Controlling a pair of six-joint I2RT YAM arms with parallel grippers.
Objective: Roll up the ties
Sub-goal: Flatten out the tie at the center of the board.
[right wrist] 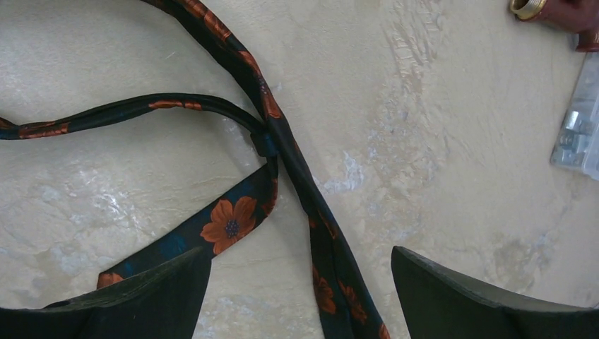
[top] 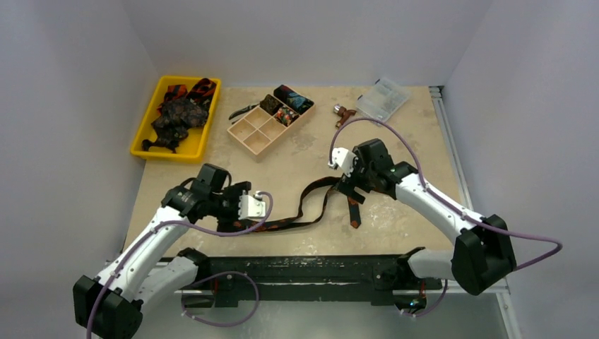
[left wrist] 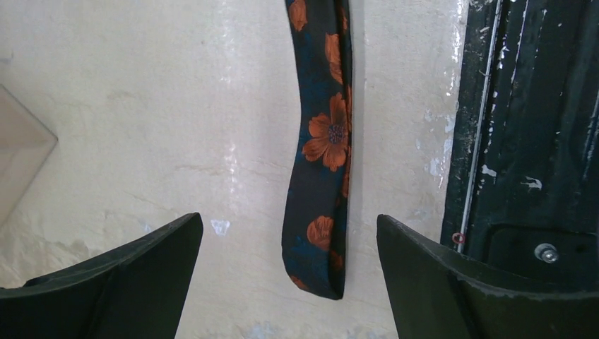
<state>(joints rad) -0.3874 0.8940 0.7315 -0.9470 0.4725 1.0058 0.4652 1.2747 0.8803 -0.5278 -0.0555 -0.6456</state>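
A dark tie printed with orange flowers lies loosely looped on the table between my two arms. My left gripper hovers open over the fold in its middle, which lies flat between the fingers without touching them. My right gripper is open above the spot where the tie crosses itself. One strand runs between its fingers and a flowered part lies beside the left finger. More ties are heaped in a yellow bin, and rolled ties sit in a tan divided tray.
A clear plastic box and a small brown and brass piece lie at the back right. Pliers lie left of the tray. A black rail runs along the near edge, close to the tie's fold. Purple cables arc above the arms.
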